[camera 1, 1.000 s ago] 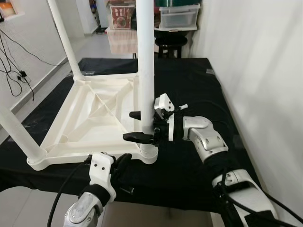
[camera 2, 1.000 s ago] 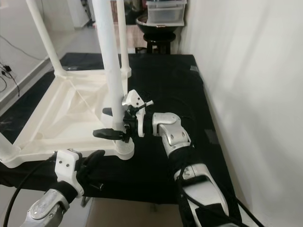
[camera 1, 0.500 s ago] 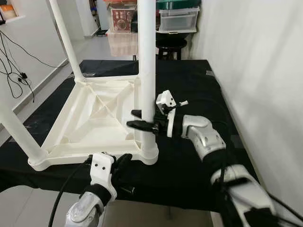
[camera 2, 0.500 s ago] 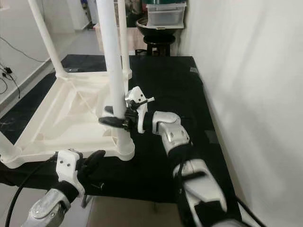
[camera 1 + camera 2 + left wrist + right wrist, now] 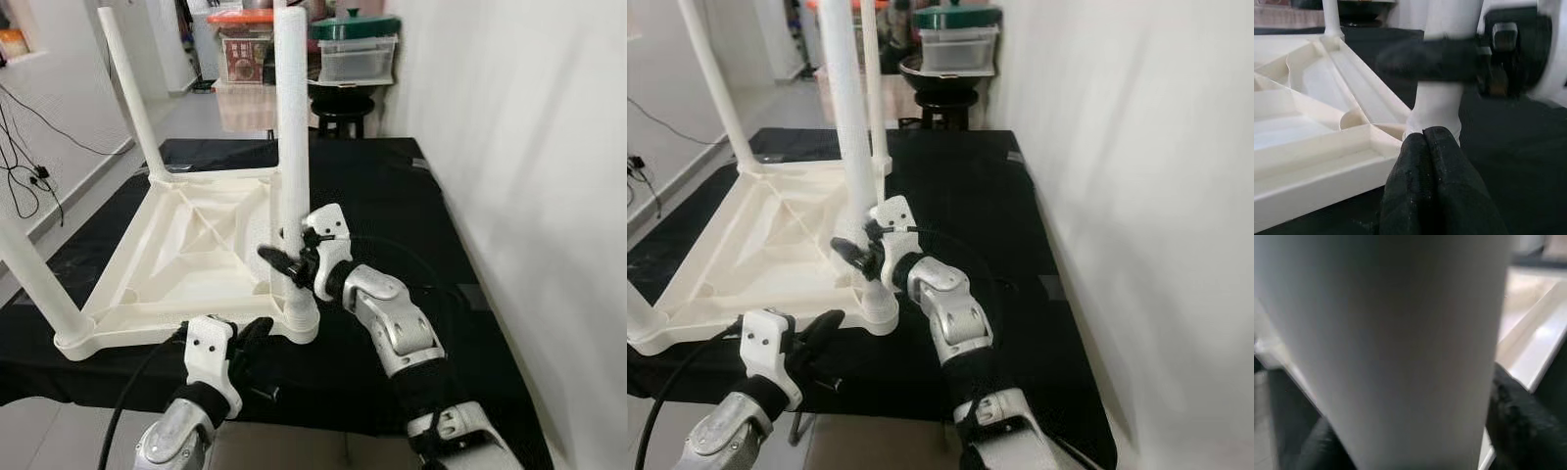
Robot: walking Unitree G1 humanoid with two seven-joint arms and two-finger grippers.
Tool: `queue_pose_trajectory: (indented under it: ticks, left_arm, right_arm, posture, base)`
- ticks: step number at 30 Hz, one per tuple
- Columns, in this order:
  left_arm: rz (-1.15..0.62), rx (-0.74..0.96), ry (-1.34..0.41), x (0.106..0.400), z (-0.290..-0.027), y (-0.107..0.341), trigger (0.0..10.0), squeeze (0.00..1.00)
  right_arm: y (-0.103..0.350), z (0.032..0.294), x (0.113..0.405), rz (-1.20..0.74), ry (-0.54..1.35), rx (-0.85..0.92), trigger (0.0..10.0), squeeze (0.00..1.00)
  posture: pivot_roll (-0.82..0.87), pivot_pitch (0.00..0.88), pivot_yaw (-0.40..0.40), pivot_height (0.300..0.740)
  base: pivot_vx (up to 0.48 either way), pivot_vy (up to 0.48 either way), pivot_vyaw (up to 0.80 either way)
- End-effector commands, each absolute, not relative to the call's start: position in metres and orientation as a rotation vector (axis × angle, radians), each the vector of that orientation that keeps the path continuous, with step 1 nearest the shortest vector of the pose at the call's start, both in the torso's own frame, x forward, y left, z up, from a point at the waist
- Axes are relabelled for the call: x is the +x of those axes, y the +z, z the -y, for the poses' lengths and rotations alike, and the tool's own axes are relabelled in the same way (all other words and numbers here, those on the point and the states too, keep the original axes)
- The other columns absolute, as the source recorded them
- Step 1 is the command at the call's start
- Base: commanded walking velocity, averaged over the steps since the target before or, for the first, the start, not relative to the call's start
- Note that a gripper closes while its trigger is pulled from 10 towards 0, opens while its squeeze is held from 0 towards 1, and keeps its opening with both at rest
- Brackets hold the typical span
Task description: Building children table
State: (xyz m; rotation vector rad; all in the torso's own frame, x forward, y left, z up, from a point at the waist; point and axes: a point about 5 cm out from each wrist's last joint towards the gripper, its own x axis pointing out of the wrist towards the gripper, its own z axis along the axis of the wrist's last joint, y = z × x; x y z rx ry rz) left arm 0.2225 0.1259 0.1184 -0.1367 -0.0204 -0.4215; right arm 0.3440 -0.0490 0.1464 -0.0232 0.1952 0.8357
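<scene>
A white plastic children's table (image 5: 186,255) lies upside down on a black cloth. Its legs stand upright. My right gripper (image 5: 294,262) is shut on the near-right table leg (image 5: 292,117), a little above the corner socket (image 5: 300,319). In the right wrist view that leg (image 5: 1386,342) sits close between the black fingers (image 5: 1520,421). My left gripper (image 5: 253,335) is shut and holds nothing. It is low at the front edge, just before the same corner, and its fingertips (image 5: 1422,142) point at the socket (image 5: 1437,112).
Further legs rise at the back left (image 5: 132,98) and near left (image 5: 29,284). The black cloth (image 5: 392,196) covers the work surface, with a white wall (image 5: 529,147) close on the right. A black stool (image 5: 343,103) and storage boxes (image 5: 358,59) stand behind. Cables (image 5: 29,176) hang at the left.
My right gripper has moved slightly down the near-right leg, and its wrist and forearm have swung round toward me. The left gripper has stayed put. The camera has shifted a little.
</scene>
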Motion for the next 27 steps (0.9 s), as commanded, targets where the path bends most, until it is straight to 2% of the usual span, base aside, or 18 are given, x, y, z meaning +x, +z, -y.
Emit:
queue_pose_trajectory:
  ticks: [1, 7, 8, 9, 10, 14, 17, 18, 19, 20, 27]
  left_arm:
    - [0.003, -0.132, -0.420, 0.224, -0.127, 0.117, 10.0, 0.00]
    - [-0.003, -0.136, -0.425, 0.225, -0.127, 0.116, 10.0, 0.00]
    - [-0.003, -0.136, -0.425, 0.225, -0.128, 0.116, 10.0, 0.00]
    - [-0.003, -0.136, -0.425, 0.225, -0.128, 0.116, 10.0, 0.00]
    - [-0.005, -0.137, -0.426, 0.226, -0.128, 0.116, 10.0, 0.00]
    - [-0.009, -0.141, -0.428, 0.226, -0.127, 0.115, 10.0, 0.00]
    - [-0.010, -0.141, -0.428, 0.226, -0.127, 0.115, 10.0, 0.00]
    - [-0.011, -0.142, -0.428, 0.226, -0.127, 0.114, 10.0, 0.00]
    - [-0.011, -0.142, -0.428, 0.226, -0.127, 0.114, 10.0, 0.00]
    - [-0.013, -0.142, -0.429, 0.226, -0.127, 0.114, 10.0, 0.00]
    - [-0.014, -0.145, -0.429, 0.226, -0.126, 0.114, 10.0, 0.00]
  right_arm:
    - [0.155, 0.039, 0.343, -0.186, 0.911, -0.022, 10.0, 1.00]
    - [0.191, 0.037, 0.341, -0.019, 1.203, -0.012, 10.0, 1.00]
    - [0.195, 0.038, 0.340, -0.001, 1.236, -0.007, 10.0, 0.09]
    - [0.195, 0.038, 0.340, -0.001, 1.236, -0.007, 10.0, 0.09]
    - [0.199, 0.040, 0.341, 0.010, 1.326, -0.002, 10.0, 0.00]
    - [0.199, 0.046, 0.347, -0.023, 1.475, -0.036, 10.0, 0.00]
    - [0.199, 0.047, 0.350, -0.035, 1.483, -0.047, 10.0, 0.00]
    - [0.199, 0.047, 0.353, -0.047, 1.482, -0.033, 4.9, 0.00]
    - [0.199, 0.047, 0.353, -0.047, 1.482, -0.033, 4.9, 0.00]
    - [0.199, 0.047, 0.356, -0.060, 1.484, -0.023, 0.0, 0.00]
    - [0.194, 0.056, 0.359, -0.074, 1.459, -0.003, 0.0, 0.00]
  posture:
    - [-0.01, 0.000, 0.002, 0.740]
    - [0.00, 0.000, 0.001, 0.740]
    - [0.00, 0.000, 0.001, 0.740]
    - [0.00, 0.000, 0.001, 0.740]
    - [0.00, 0.000, -0.001, 0.740]
    - [0.01, 0.000, -0.003, 0.740]
    - [0.02, 0.000, -0.005, 0.740]
    - [0.02, 0.000, -0.010, 0.740]
    - [0.02, 0.000, -0.010, 0.740]
    - [0.02, 0.000, -0.010, 0.740]
    - [0.02, 0.000, -0.009, 0.740]
  base:
    - [0.000, 0.000, 0.00]
    - [0.000, 0.000, 0.00]
    - [0.000, 0.000, 0.00]
    - [0.000, 0.000, 0.00]
    - [0.000, 0.000, 0.00]
    - [0.000, 0.000, 0.00]
    - [0.000, 0.000, 0.00]
    - [0.000, 0.000, 0.00]
    - [0.000, 0.000, 0.00]
    - [0.000, 0.000, 0.00]
    - [0.000, 0.000, 0.00]
